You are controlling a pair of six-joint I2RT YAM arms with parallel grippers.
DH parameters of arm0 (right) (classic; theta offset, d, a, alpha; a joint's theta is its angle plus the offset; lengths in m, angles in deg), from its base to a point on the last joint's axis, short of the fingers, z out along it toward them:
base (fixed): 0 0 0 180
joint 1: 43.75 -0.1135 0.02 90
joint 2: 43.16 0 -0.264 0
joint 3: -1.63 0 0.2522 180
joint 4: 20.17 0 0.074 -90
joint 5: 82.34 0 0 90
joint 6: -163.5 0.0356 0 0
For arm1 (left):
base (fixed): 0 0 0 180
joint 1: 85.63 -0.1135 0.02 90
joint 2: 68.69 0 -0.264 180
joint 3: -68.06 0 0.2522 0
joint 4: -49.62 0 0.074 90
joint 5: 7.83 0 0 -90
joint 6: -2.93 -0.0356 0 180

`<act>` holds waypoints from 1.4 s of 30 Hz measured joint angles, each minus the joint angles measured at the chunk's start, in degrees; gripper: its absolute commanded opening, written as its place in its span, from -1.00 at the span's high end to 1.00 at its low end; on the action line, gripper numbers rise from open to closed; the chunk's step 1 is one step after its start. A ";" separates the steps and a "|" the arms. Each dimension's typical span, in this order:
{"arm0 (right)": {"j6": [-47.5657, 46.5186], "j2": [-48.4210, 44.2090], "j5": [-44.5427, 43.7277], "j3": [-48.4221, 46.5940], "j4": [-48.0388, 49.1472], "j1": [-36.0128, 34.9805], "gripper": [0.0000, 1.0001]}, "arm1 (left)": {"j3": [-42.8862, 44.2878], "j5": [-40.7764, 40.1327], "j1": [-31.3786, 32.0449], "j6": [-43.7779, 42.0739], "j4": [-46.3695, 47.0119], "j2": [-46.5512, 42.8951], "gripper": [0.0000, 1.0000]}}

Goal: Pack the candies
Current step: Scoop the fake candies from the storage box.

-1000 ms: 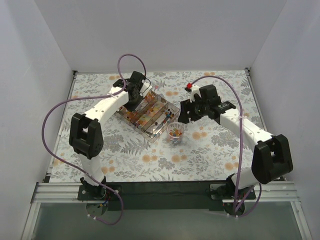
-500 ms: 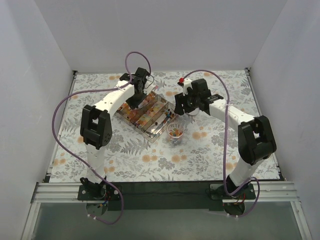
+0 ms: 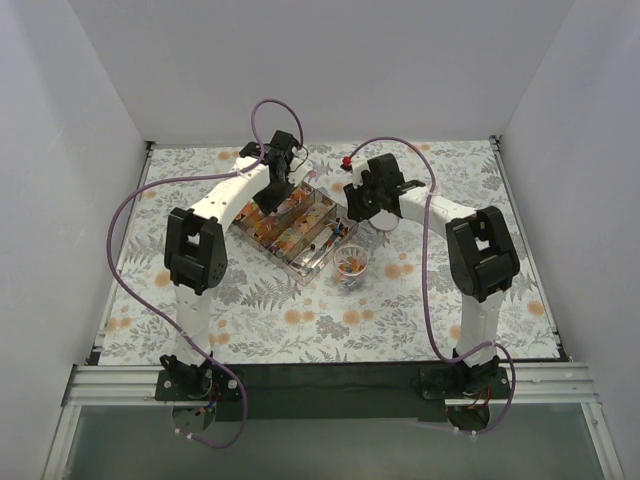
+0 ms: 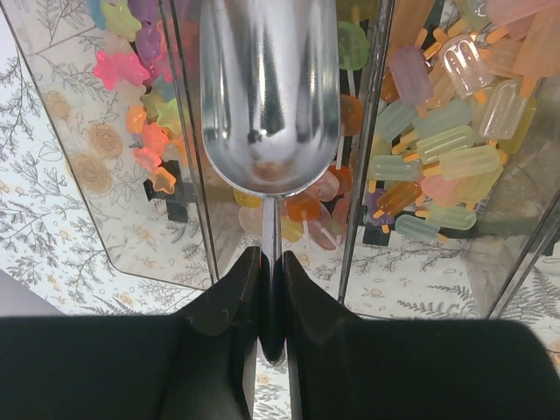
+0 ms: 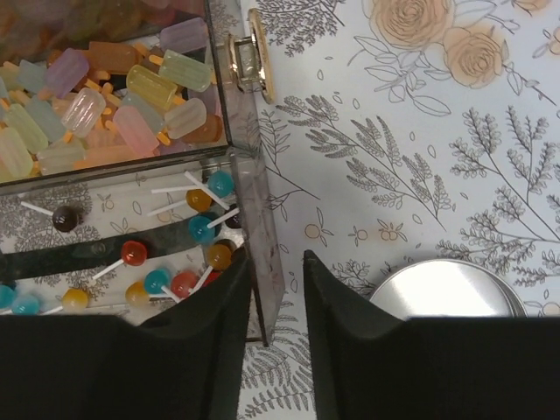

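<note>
There, clear box wall [image 5: 259,229] between right fingers [image 5: 350,350]

Colourful candies [image 4: 437,162] in clear compartmented box [image 5: 243,175]

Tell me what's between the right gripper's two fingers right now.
The clear box's side wall stands between the right gripper's fingers, seen in the right wrist view; lollipop candies lie just inside it.

Left tool [image 4: 271,254] clamped tight; right tool [image 5: 274,255] jaws parted; both reached far forward, pointing down.
</note>
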 measured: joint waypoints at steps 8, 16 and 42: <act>-6.36 1.36 -0.33 -1.38 -0.04 -1.53 0.97 | 2.19 1.49 -0.26 -0.96 -0.22 1.62 1.00; -9.25 1.44 -2.60 -1.68 -0.20 -2.86 0.97 | 3.67 2.84 -0.59 -1.33 0.31 4.57 1.00; -9.64 1.73 -3.41 -2.08 -0.04 -3.08 0.97 | -10.23 8.98 -4.17 -0.98 12.59 1.64 1.00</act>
